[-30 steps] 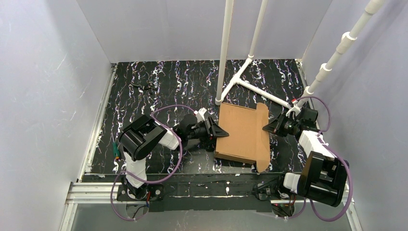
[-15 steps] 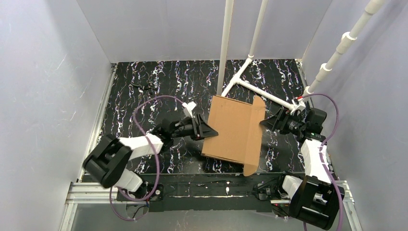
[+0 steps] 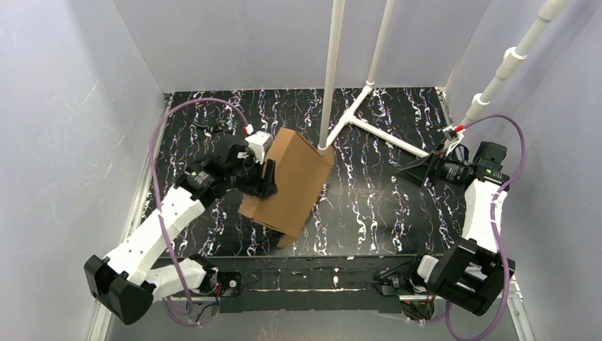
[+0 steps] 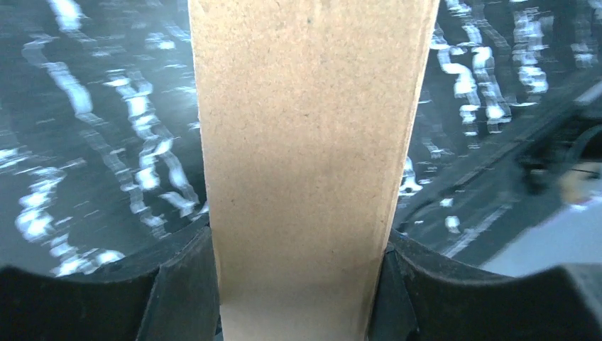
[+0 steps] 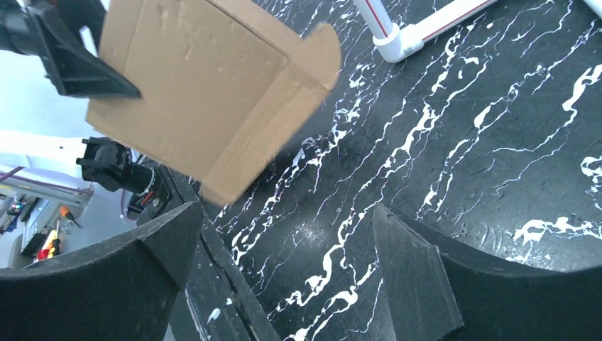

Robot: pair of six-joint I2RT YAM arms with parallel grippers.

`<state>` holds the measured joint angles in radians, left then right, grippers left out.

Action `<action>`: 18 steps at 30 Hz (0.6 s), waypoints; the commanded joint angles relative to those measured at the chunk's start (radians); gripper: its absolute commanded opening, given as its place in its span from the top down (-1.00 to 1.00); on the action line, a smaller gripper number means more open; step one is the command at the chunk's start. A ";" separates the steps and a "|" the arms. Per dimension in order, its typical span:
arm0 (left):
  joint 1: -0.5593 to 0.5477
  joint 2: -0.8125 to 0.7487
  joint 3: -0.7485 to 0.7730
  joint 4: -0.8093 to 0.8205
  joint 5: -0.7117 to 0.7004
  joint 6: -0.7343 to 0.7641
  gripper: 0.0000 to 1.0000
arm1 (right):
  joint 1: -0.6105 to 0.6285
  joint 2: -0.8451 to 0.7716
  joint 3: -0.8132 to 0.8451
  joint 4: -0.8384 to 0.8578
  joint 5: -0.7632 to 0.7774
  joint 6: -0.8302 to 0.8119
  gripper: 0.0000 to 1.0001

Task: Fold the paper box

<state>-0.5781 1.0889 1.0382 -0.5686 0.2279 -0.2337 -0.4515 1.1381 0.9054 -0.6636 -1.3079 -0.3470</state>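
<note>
Paper box [image 3: 289, 181] farther left, axis diagonal

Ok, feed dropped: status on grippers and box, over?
Left gripper shut on plain brown cardboard box, held tilted. Right gripper open, empty, apart. White plastic pipe close by its far corner.

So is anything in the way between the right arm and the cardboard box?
Nothing visible. Only bare black marbled table lies between the open right end effector and the plain brown cardboard box. The white upright pipe stands off to one side.
</note>
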 commanded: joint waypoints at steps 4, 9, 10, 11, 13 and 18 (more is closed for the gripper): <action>0.004 -0.069 0.274 -0.369 -0.499 0.312 0.73 | -0.004 0.019 -0.025 -0.023 0.003 -0.049 -0.96; 0.004 -0.005 0.345 -0.395 -0.695 0.387 0.80 | -0.003 0.005 -0.051 0.039 0.010 0.010 -0.96; 0.004 0.014 0.353 -0.395 -0.723 0.391 0.82 | -0.003 0.000 -0.055 0.045 0.013 0.016 -0.96; 0.003 0.034 0.360 -0.395 -0.741 0.394 0.82 | -0.004 -0.006 -0.060 0.052 0.017 0.023 -0.96; 0.001 0.076 0.371 -0.393 -0.766 0.388 0.85 | -0.004 -0.016 -0.072 0.078 0.023 0.044 -0.96; -0.067 0.184 0.355 -0.337 -0.930 0.374 0.88 | -0.003 -0.032 -0.099 0.154 0.024 0.113 -0.96</action>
<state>-0.5930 1.2224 1.3815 -0.9390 -0.5037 0.1253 -0.4515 1.1328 0.8230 -0.5980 -1.2812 -0.2981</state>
